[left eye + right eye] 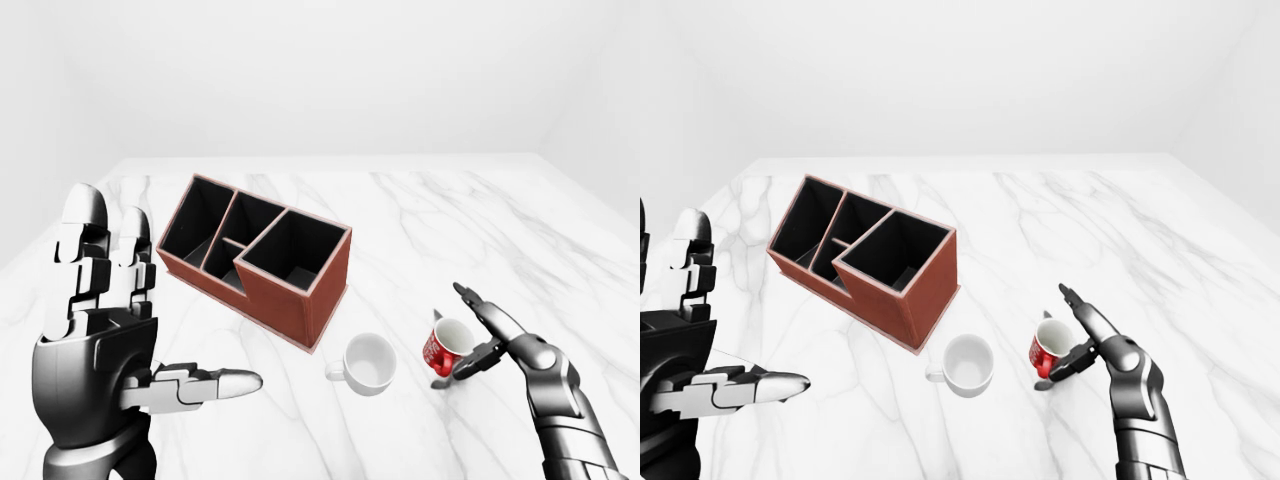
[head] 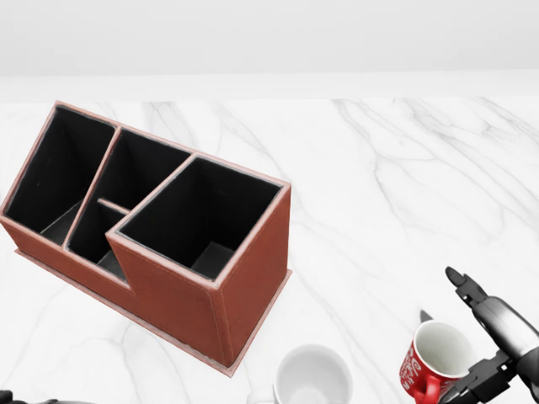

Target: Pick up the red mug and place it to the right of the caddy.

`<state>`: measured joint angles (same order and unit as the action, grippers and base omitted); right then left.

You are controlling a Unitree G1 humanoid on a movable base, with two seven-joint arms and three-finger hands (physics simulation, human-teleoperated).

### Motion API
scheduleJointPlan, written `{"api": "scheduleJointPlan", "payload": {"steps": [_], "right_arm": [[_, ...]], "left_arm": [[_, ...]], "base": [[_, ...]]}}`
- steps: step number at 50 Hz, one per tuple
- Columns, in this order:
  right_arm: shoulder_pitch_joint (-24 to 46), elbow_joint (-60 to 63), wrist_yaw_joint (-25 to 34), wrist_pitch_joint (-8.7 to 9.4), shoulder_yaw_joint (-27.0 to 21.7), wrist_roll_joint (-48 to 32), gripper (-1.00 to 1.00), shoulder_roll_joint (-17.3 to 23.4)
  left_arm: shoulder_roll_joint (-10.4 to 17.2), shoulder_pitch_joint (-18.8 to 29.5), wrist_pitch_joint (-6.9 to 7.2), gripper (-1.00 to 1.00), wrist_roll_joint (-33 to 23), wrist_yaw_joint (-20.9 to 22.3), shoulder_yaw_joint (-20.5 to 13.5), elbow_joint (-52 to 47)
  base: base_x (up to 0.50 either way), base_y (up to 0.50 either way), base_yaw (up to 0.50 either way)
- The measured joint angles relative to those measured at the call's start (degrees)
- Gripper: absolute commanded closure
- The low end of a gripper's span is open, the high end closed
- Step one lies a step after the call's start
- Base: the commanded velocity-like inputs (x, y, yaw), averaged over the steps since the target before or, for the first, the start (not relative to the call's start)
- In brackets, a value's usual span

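The right hand stands open about the red mug on the counter, fingers not closed round it; the caddy sits to its upper left.
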<state>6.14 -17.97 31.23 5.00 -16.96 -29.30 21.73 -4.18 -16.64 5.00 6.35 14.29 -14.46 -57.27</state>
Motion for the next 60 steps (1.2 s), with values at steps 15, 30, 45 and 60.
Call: {"api": "scheduleJointPlan", "payload": {"steps": [15,30,45,60], "right_arm": [[0.0,-0.8,-0.1,0.00,0.4,-0.6,-1.00,0.0],[-0.1,-1.4,0.5,0.00,1.0,-1.4,1.00,-0.1],[-0.7,0.1,4.5,0.00,1.1,-3.0,1.00,-0.2],[-0.1,6.5,7.6,0.00,-0.6,-4.7,1.00,0.9]], "left_arm": [[-0.1,-0.1,0.00,-1.00,0.2,0.1,-0.2,-0.3],[-0.1,0.2,0.00,-1.00,0.4,0.1,-0.7,-0.5],[-0.1,0.2,0.00,-1.00,0.6,0.2,-0.9,-0.5],[-0.1,0.1,0.00,-1.00,0.4,0.1,-0.4,-0.4]], "base": [[0.00,0.00,0.00],[0.00,0.00,0.00],[0.00,0.00,0.00],[0.00,0.00,0.00]]}}
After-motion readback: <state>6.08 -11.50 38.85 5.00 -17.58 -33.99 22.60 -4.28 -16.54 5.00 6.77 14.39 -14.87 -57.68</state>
